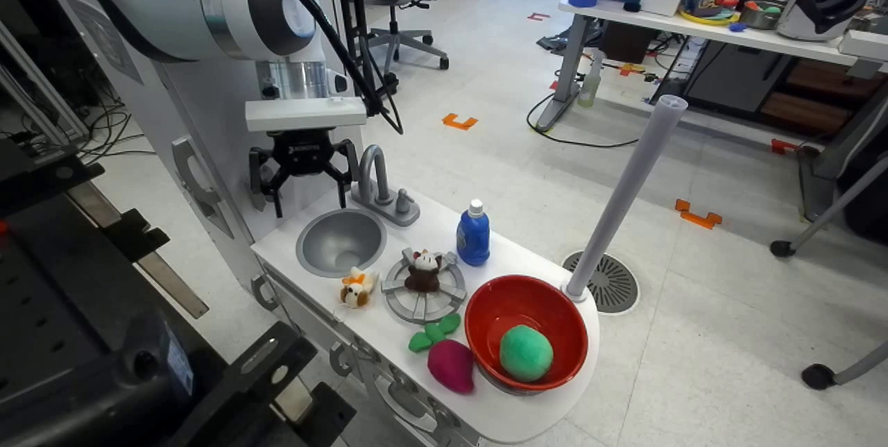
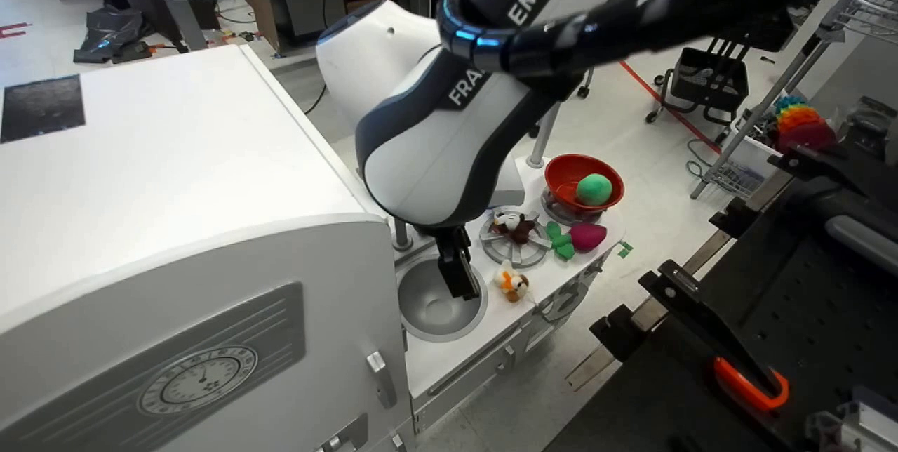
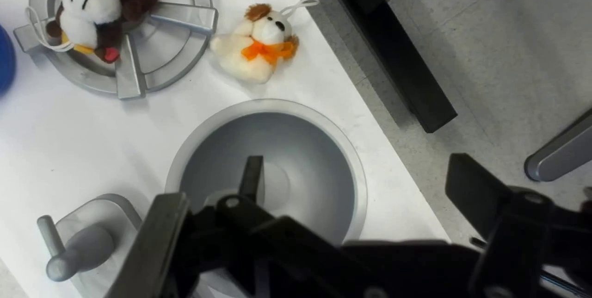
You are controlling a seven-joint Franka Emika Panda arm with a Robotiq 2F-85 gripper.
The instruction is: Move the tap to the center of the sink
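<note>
My tool (image 1: 311, 211) hangs tip-down, its fingers (image 3: 476, 196) spread wide. In an exterior view the tap (image 1: 388, 209) is near my tool, at three o'clock; whether they touch I cannot tell. In the wrist view it shows between eight and nine o'clock from my tool, which hides part of it. The tap stands upright on the white surface (image 1: 438, 230), outside the rim of the sink (image 1: 336, 242).

In an exterior view the sink, a round grey basin, lies at eight o'clock from the tap; in the wrist view one of my fingers crosses in front of it. The red bowl (image 1: 501, 308) is at four o'clock from the sink, and in it rests a green ball (image 1: 526, 355), toward six. The beet (image 1: 452, 367) lies just beside the bowl, at eight, and the bottle (image 1: 474, 240) stands upright at eleven. The burner (image 1: 420, 308), between sink and bowl, bears a brown toy (image 1: 422, 282). Just beside the sink, at five o'clock, lies a toy dog (image 1: 356, 290).
</note>
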